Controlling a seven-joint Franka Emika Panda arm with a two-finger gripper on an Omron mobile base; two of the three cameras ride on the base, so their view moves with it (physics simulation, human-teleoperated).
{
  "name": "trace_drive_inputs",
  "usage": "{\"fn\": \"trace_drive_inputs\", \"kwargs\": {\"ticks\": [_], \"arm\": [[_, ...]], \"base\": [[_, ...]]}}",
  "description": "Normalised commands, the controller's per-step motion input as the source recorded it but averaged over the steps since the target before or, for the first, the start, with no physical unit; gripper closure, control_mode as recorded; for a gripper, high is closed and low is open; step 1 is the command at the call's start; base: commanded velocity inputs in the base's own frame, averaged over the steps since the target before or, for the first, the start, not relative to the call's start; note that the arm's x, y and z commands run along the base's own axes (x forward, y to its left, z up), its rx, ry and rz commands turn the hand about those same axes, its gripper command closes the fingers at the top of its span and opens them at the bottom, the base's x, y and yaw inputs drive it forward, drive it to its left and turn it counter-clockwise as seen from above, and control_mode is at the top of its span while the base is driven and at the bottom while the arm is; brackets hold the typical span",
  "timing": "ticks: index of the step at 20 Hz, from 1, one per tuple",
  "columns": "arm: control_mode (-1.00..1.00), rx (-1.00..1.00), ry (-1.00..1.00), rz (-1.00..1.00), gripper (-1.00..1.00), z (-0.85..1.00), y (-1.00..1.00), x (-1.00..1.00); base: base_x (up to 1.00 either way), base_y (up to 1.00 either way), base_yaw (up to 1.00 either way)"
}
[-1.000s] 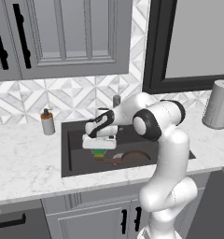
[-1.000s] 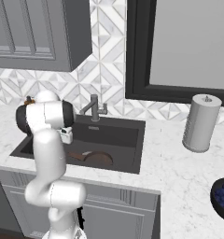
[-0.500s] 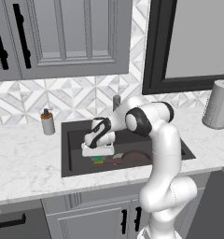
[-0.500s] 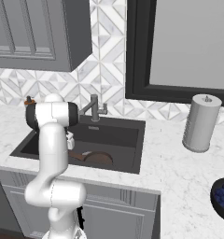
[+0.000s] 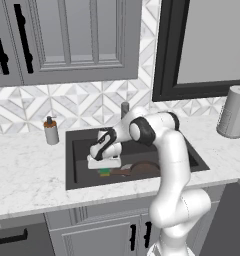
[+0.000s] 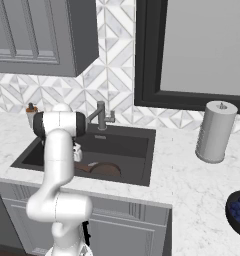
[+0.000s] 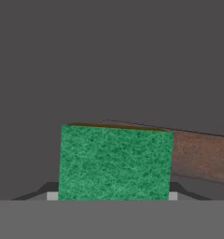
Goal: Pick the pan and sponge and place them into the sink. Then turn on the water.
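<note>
Grey marble counter under cabinets; dark sink holds the pan — gripper, low inside, clasps the sponge.

I count one sink with one faucet, one pan and one sponge. On the counter I count one soap dispenser, one paper towel roll and one bowl. I count one gripper.
</note>
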Motion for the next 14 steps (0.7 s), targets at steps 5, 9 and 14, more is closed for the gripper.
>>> {"fn": "trace_drive_inputs", "kwargs": {"ticks": [5,9,14], "arm": [[-1.0,0.0,0.0,0.0,1.0,-0.21,0.0,0.24],[-1.0,0.0,0.0,0.0,1.0,-0.21,0.0,0.32],[-1.0,0.0,0.0,0.0,-1.0,-0.15,0.0,0.23]], "base": [[0.0,0.0,0.0],[0.0,0.0,0.0],[0.0,0.0,0.0]]}}
